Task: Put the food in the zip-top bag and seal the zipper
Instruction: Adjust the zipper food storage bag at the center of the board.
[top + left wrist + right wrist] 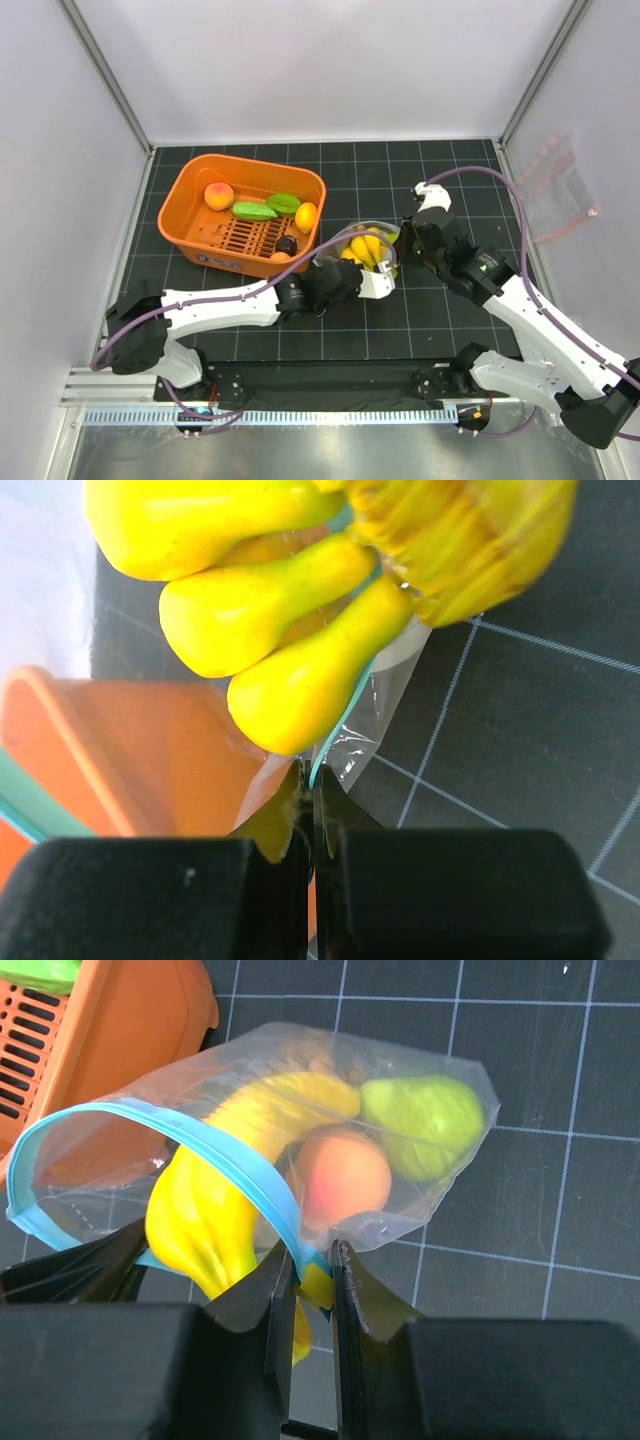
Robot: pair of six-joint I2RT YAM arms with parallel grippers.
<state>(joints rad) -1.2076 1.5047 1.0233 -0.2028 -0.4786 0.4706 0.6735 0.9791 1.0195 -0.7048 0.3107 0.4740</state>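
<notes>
The zip-top bag [368, 238] sits right of the orange basket, its mouth open. In the right wrist view the bag [130, 1110] holds a yellow banana bunch [200, 1210], a peach [340, 1175] and a green piece [420, 1110]. My right gripper [312, 1250] is shut on the teal zipper [230, 1155] at one end of the mouth. My left gripper [308, 770] is shut on the zipper [340, 725] at the other end, just below the bananas [300, 680]. In the top view, the left gripper [345, 262] and right gripper [400, 250] flank the bag.
The orange basket [190, 185] at the back left holds a peach [219, 195], two green pieces [255, 211], a lemon [306, 216] and a brown piece [287, 244]. A clear bag with a pink-red strip [560, 190] hangs at the right wall.
</notes>
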